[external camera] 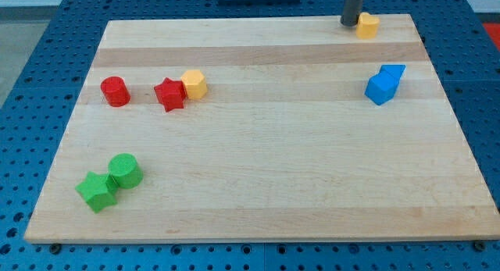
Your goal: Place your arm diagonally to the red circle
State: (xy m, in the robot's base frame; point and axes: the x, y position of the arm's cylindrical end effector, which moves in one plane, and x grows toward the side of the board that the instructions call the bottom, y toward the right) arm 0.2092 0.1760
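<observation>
Resting my tip (348, 23) at the view's top right, touching a small yellow block (368, 25); no claw on this rod, so nothing to spread or pinch. Sitting far off at the view's left, the red circle (115, 91), with a red star (169, 94) and a yellow hexagon (194, 83) just beside. Crossing toward it could drag the yellow block or bump the star. Cut off at the frame's top: upper rod. Hard to separate: two blue blocks (384, 84). Lower left: a green pair (110, 181).

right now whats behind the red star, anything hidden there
A yellow block sits touching the red star on its upper-right side. The star covers only the block's lower-left edge; nothing else shows behind it.
</observation>
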